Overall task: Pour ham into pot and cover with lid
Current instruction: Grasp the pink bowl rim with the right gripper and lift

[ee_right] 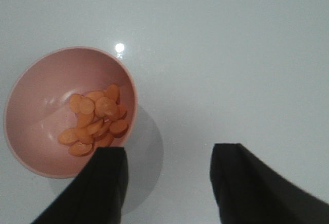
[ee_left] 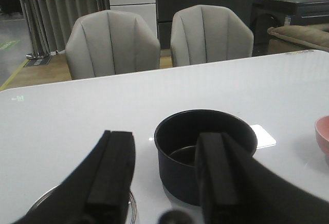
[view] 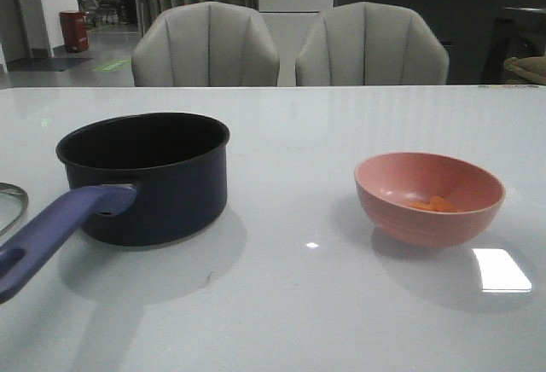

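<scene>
The dark navy pot stands on the left of the white table, its purple-blue handle pointing toward me. It also shows in the left wrist view. The orange ham slices lie in the pink bowl on the right; the right wrist view shows the ham in the bowl. The glass lid's rim peeks in at the far left edge, and shows as a rim in the left wrist view. My left gripper is partly open on my side of the pot. My right gripper is open above the table beside the bowl.
Two grey chairs stand behind the table's far edge. A bright reflection lies on the table right of the bowl. Neither arm shows in the front view.
</scene>
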